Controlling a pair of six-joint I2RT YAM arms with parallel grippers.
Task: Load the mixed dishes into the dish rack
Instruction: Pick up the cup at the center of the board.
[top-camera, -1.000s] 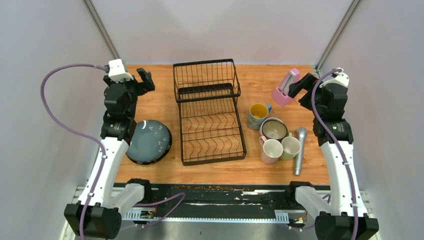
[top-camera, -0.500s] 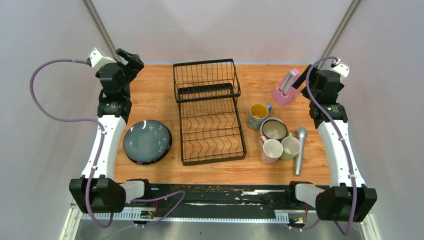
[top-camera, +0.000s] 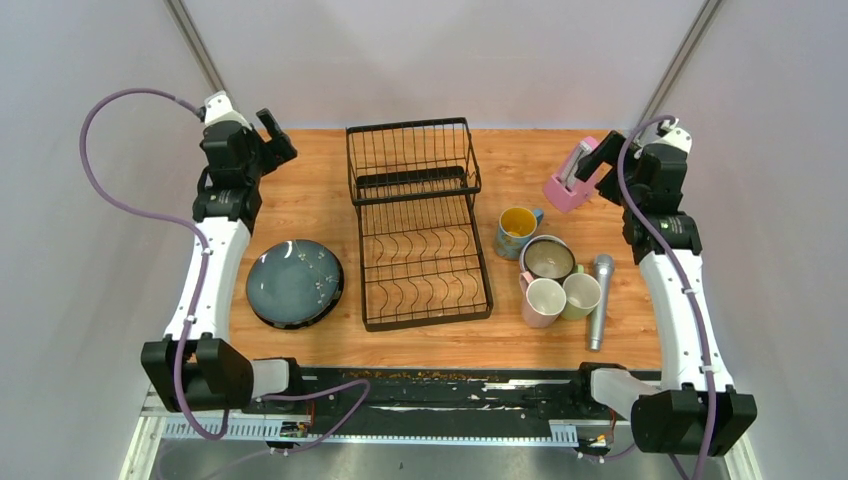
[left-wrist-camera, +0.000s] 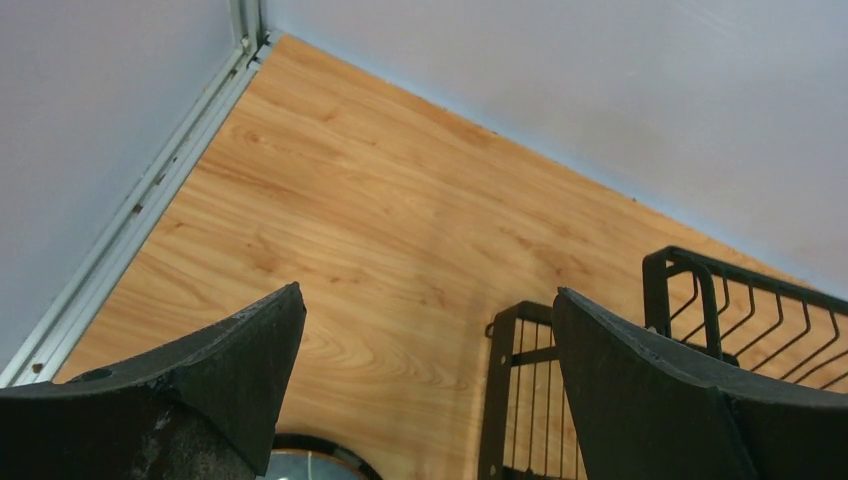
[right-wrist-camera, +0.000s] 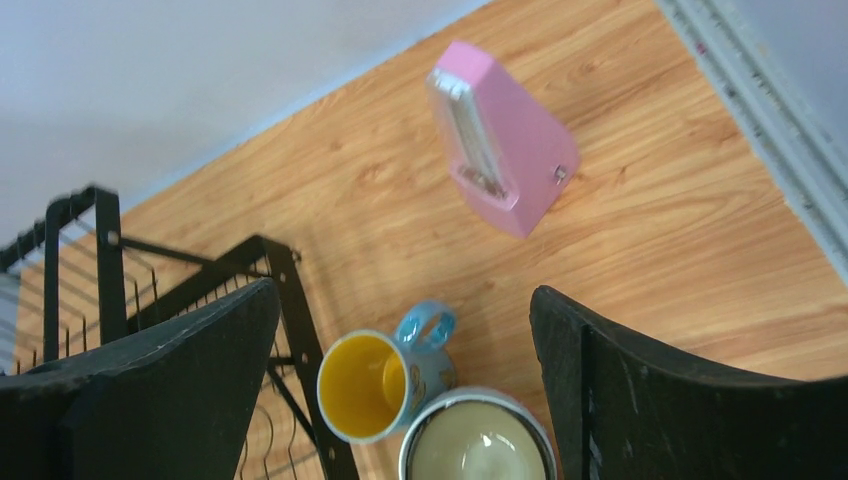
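Observation:
The black wire dish rack (top-camera: 420, 225) stands mid-table, its tall basket at the far end. A dark speckled plate (top-camera: 295, 283) lies left of it. To its right cluster a blue mug with a yellow inside (top-camera: 516, 232), a bowl (top-camera: 548, 258), a pink mug (top-camera: 543, 301) and a pale-green mug (top-camera: 581, 295). My left gripper (top-camera: 275, 135) hangs open over the back-left corner, holding nothing. In its wrist view, the left gripper (left-wrist-camera: 428, 295) frames bare wood beside the rack (left-wrist-camera: 520, 400). My right gripper (top-camera: 598, 160) is open by the back right, above the blue mug (right-wrist-camera: 375, 385) and bowl (right-wrist-camera: 478, 445).
A pink metronome (top-camera: 572, 175) stands at the back right, just under the right gripper (right-wrist-camera: 405, 290). A silver-grey microphone (top-camera: 600, 300) lies beside the pale-green mug. Grey walls close in the table on three sides. The plate's rim (left-wrist-camera: 315, 465) shows at the bottom of the left wrist view.
Both arms have straightened up and back. The left gripper swung toward the back-left corner, uncovering the plate. The right gripper stayed near the metronome. Both stayed open.

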